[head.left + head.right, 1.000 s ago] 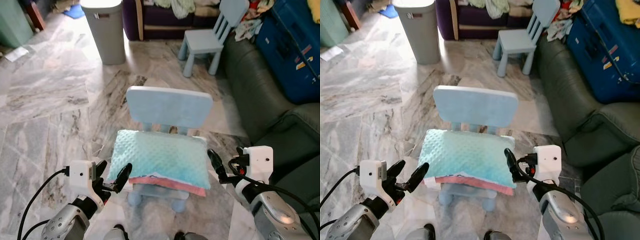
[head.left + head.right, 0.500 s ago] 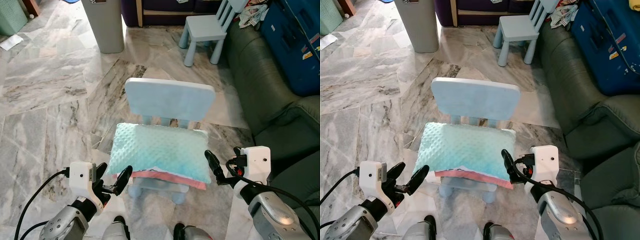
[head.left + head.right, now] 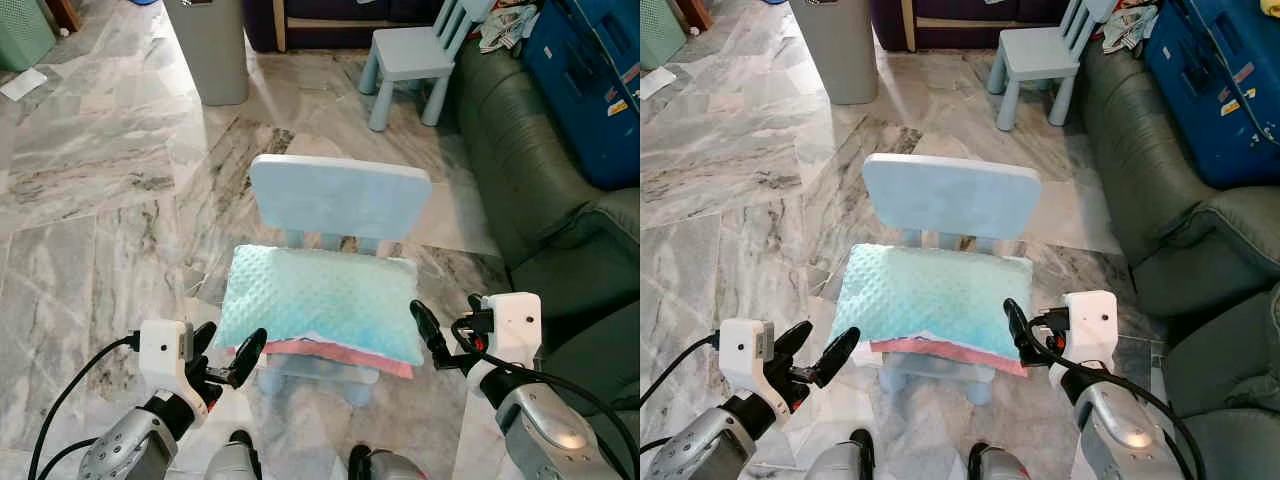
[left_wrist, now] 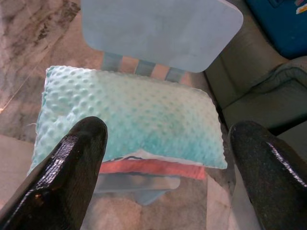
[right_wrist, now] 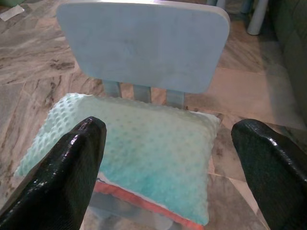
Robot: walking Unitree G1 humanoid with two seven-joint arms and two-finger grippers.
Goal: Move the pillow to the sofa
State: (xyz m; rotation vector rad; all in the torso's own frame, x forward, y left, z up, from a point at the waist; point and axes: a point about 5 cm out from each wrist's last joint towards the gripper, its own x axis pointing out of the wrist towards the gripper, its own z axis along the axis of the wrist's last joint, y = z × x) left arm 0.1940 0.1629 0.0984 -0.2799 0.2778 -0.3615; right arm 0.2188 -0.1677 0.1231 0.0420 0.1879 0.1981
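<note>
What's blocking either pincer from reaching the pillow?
Nothing visible. The pillow lies on the small chair, with the left pincer open beside its left end and the right pincer open by its right end, both apart from it.

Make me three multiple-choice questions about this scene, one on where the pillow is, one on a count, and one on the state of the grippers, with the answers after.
1. Where does the mint dotted pillow lie?
A. On the seat of the near light-blue child's chair
B. On the dark green sofa
C. On the marble floor

2. How many light-blue child's chairs are in view?
A. One
B. Two
C. Three

3. How do the left gripper and right gripper stand?
A. Both shut on the pillow
B. Left shut on the pillow, right open
C. Both open, holding nothing

Answers:
1. A, the pillow rests on the seat in front of the backrest.
2. B, the near one and a far chair by the sofa.
3. C, both wrist views show the fingers spread wide short of the pillow.
</note>
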